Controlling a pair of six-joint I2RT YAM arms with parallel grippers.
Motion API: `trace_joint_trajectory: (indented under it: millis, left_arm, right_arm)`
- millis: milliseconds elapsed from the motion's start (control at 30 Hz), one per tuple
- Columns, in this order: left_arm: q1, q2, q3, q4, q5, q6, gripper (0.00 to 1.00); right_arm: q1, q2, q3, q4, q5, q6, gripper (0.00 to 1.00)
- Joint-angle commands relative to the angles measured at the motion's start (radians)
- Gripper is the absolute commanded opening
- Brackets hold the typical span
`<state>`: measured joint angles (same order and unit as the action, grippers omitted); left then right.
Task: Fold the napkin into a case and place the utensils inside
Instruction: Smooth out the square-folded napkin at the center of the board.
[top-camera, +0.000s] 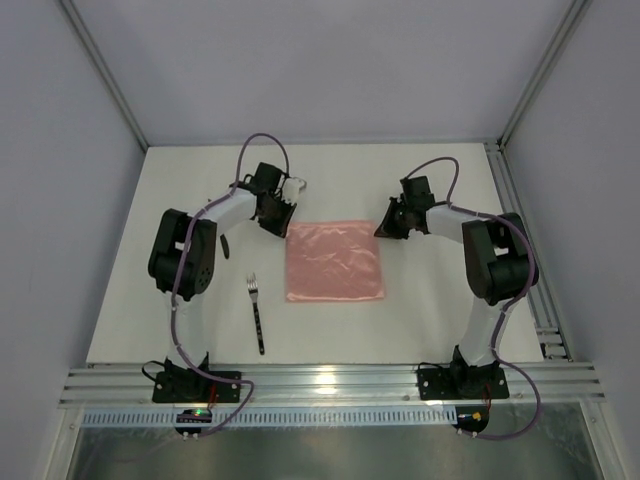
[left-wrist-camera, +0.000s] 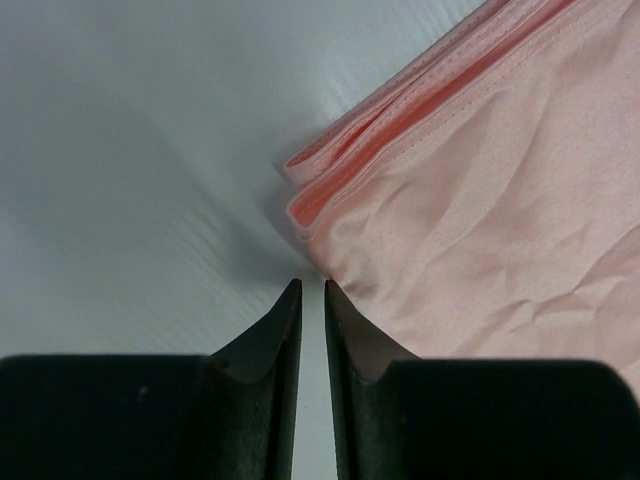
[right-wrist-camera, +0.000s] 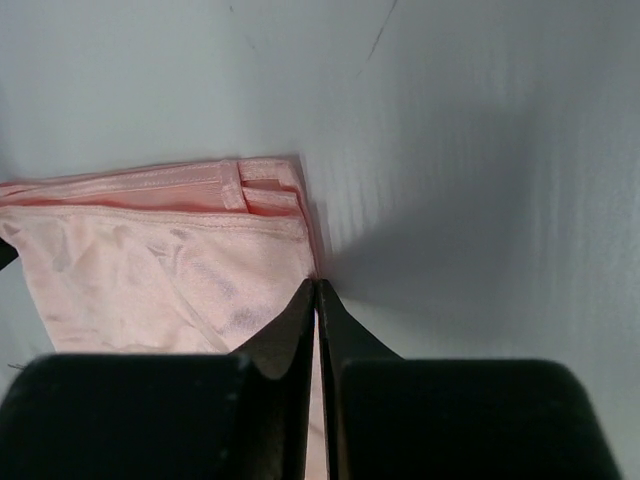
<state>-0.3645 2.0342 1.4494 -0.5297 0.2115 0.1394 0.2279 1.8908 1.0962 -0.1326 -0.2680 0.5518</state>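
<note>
The pale-pink napkin (top-camera: 334, 262) lies flat on the white table as a folded square of several layers. My left gripper (top-camera: 278, 224) is low at its far-left corner; in the left wrist view (left-wrist-camera: 312, 285) the jaws are shut to a thin slit with nothing between them, just beside the napkin (left-wrist-camera: 480, 200). My right gripper (top-camera: 388, 228) is at the far-right corner, its tips (right-wrist-camera: 316, 283) shut together on the napkin's (right-wrist-camera: 150, 260) right edge. The fork (top-camera: 257, 310) lies left of the napkin, tines pointing away. A short black piece, probably the knife (top-camera: 225, 246), shows beside the left arm. No case shows.
Grey walls with metal frame posts enclose the table on three sides. An aluminium rail (top-camera: 330, 380) runs along the near edge with both arm bases on it. Another rail (top-camera: 525, 260) runs down the right side.
</note>
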Motion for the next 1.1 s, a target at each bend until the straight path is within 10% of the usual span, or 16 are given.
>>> trace_joint_trajectory:
  millis: [0,200,400,700,1067]
  left_arm:
    - [-0.002,0.009,0.057,-0.026,-0.017,0.011,0.18]
    - [0.004,-0.112,0.045,-0.046,-0.103,0.019,0.39]
    - [-0.037,-0.372,-0.124,-0.047,-0.075,0.014,0.35]
    - [-0.395,-0.407,-0.322,-0.167,-0.009,0.138,0.17]
    - [-0.406,-0.299,-0.339,-0.121,-0.078,0.163,0.13]
  right_arm:
    - [-0.022,0.024,0.083,-0.084,0.009,-0.049,0.07]
    - [-0.024,-0.091,0.041,-0.108,0.029,-0.049,0.28]
    - [0.007,-0.28,-0.031,-0.186,0.145,-0.058,0.43]
    - [0.192,-0.47,-0.284,-0.049,0.073,0.049,0.06]
    - [0.205,-0.335,-0.43,0.064,0.058,0.096,0.04]
